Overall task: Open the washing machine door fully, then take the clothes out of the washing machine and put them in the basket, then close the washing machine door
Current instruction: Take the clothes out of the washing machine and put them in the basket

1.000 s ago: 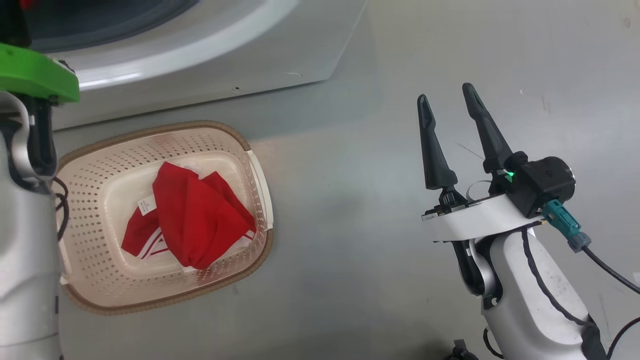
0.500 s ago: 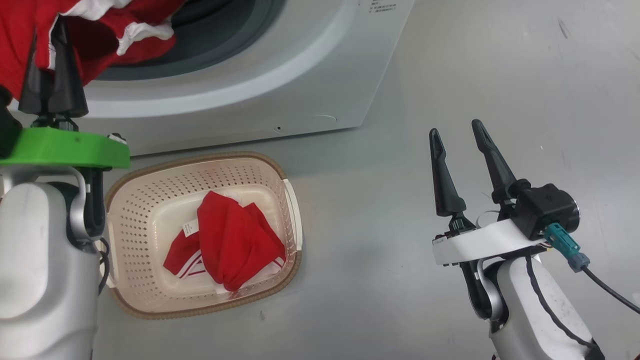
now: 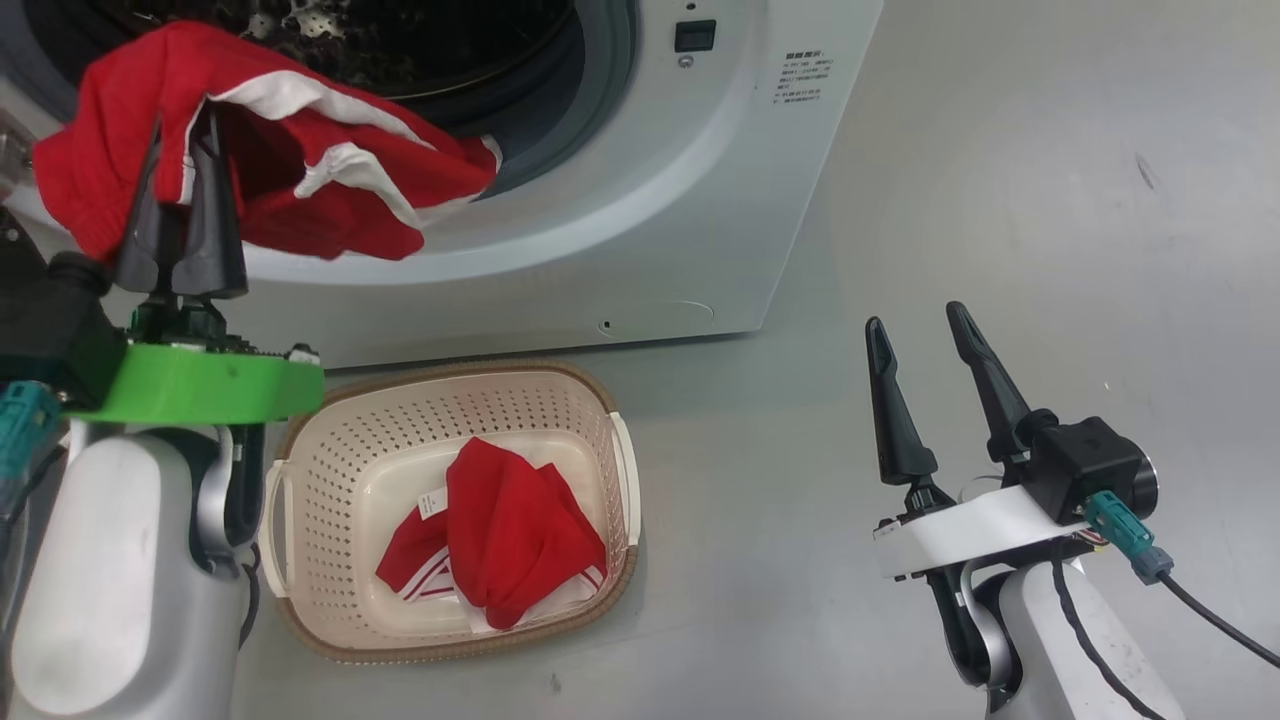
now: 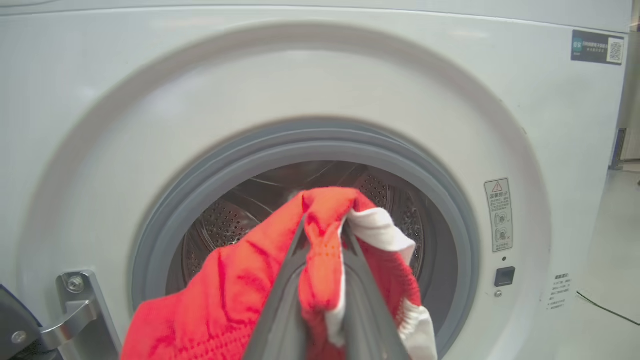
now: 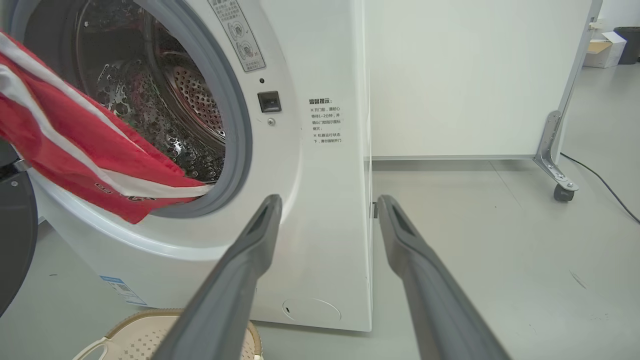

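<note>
Tilted upward since half a second ago, going by the head view: more of the machine (image 3: 700,200) in frame, drum (image 3: 400,40) mouth now along the top edge, basket (image 3: 330,470) lower in the picture through the camera's move alone. Now fully in frame at upper left: the held garment (image 3: 320,190), red with white stripes.

Clamped on that garment: the left gripper (image 3: 185,150), fingers closed onto a fold of red and white cloth. In the left wrist view, pinched between both fingers, cloth draped down either side in front of the grey ring (image 4: 300,145). Trailing end reaching the ring at the lower rim of the mouth, upper centre of the head view.

At lower right of the head view: the right gripper (image 3: 915,320), fingers spread apart, nothing between them, over bare floor (image 3: 1000,150), well apart from the basket. In the right wrist view, pointed toward the machine's lower front corner.

Basket on the floor at lower centre-left, just in front of the machine, below the held garment. Inside it, toward its right side: a second garment (image 3: 520,540), red, crumpled, with white stripes and a small white tag.
</note>
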Robot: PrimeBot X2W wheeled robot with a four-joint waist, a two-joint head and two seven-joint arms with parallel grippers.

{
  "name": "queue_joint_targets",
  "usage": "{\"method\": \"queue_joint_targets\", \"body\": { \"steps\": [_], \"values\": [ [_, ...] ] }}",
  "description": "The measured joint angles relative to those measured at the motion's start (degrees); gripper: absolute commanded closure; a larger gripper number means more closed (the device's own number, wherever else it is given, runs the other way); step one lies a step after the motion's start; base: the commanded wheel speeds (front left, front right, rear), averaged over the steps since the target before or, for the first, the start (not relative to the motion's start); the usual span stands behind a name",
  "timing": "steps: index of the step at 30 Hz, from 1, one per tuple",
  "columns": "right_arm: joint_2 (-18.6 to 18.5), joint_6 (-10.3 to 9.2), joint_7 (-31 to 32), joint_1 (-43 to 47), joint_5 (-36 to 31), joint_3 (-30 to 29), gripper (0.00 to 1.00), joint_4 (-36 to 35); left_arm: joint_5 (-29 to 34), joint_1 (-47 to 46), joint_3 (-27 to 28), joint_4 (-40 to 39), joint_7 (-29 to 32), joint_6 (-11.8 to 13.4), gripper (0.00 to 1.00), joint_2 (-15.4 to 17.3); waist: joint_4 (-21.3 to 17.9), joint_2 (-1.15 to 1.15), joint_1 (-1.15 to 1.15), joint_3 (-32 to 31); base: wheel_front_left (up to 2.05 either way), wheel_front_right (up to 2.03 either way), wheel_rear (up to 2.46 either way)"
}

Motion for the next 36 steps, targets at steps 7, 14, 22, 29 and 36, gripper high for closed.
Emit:
{"method": "queue_joint_targets", "body": {
  "steps": [7,14,22,29,36],
  "values": [
    [0.0,0.54,0.0,1.3,-0.1,0.5,0.00,0.5,0.1,5.1,-0.8,-2.4,0.5,0.4,1.00,-0.3,0.6,0.00,0.00,-2.7,0.00,0.00,0.00],
    [0.0,0.77,0.0,2.5,-0.1,1.2,0.00,0.2,-0.5,10.8,-2.8,-2.8,3.6,0.9,1.00,-1.6,0.2,0.00,0.00,-3.8,0.00,0.00,0.00],
    [0.0,0.78,0.0,3.0,-0.1,1.8,0.00,-0.7,-3.0,14.9,-3.9,0.0,6.7,1.3,1.00,-2.3,-0.8,0.00,0.00,-2.3,0.00,0.00,0.00],
    [0.0,0.77,0.0,2.8,0.0,2.1,0.00,-1.6,-4.4,15.6,-4.2,5.6,8.5,1.4,1.00,-2.9,-2.0,0.00,0.00,-0.4,0.00,0.00,0.00],
    [0.0,0.69,0.0,1.7,0.0,2.7,0.00,-2.7,-6.2,15.4,-5.1,14.3,10.5,1.3,1.00,-3.5,-3.2,0.00,0.00,2.4,0.00,0.00,0.00]
  ]
}}
